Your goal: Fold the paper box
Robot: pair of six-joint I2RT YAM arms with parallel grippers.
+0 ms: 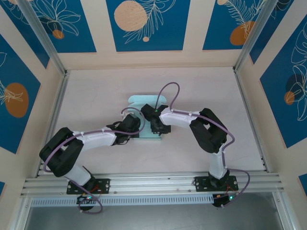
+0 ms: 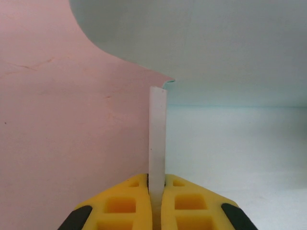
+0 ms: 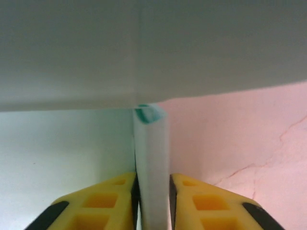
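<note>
top external view puts the paper box [image 1: 145,101] just above the middle of the frame on the pale pink table [image 1: 91,96], with both wrists meeting over its lower edge.

left wrist view: the left gripper [image 2: 156,184] is pinched almost shut on a thin raised flap [image 2: 157,129]. the flap is seen edge-on, standing upright between the yellow fingers, with the box floor to its right and bare table to its left.

right wrist view: the right gripper [image 3: 153,184] stands narrow around a thicker raised wall [image 3: 152,153], which looks folded double. its pads lie against both faces, so i judge that a hold, though a light one.

the card looks very light, thin and springy. it should bend at its scored creases and spring back if let go, and a hard squeeze or a twist could dent or tear it. its smooth face may slip in the pads. it is best held low on a flap, close to the crease, so the panel turns as one piece.
</note>
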